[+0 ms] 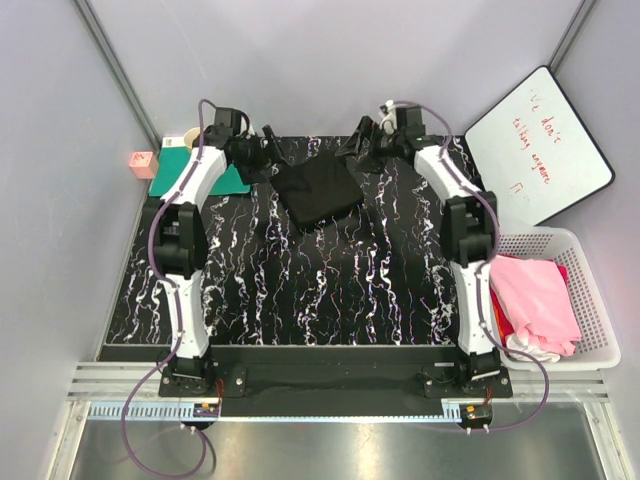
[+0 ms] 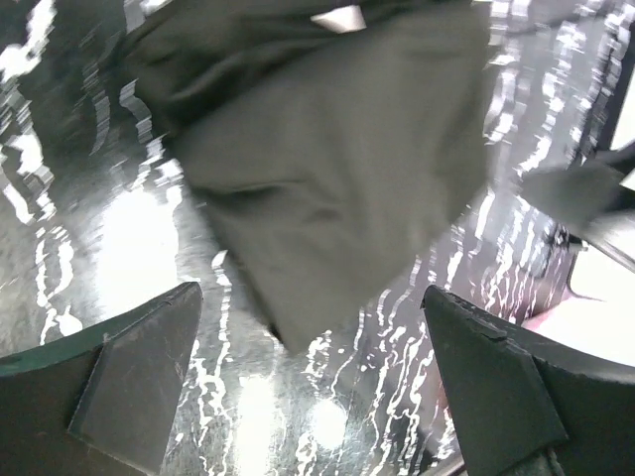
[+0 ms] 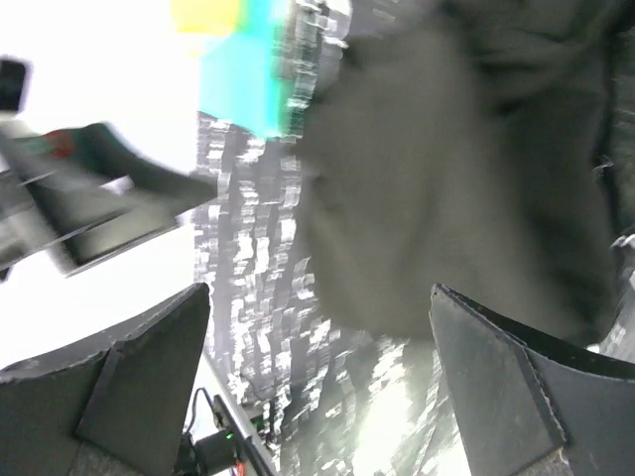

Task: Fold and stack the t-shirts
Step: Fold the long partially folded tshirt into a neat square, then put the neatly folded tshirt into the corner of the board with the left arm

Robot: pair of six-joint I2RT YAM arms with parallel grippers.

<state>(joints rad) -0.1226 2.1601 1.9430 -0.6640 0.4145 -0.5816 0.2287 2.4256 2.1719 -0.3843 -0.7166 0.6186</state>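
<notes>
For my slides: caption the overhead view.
Left tool and right tool flank a black t-shirt; pink shirts sit in basket.

The left arm [image 1: 192, 180] and right arm [image 1: 448, 172] wore white shells between black joints, purple cables [image 1: 140, 440] looped from their black bases [image 1: 190, 375], and the left gripper [image 2: 310, 290] and right gripper [image 3: 319, 289] carried dark, wedge-shaped fingers [image 2: 129, 387] with grey inner faces.

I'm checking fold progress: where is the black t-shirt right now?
In the top view, the black t-shirt lies folded into a rough square at the far middle of the marbled table, between the left gripper and right gripper.
</notes>
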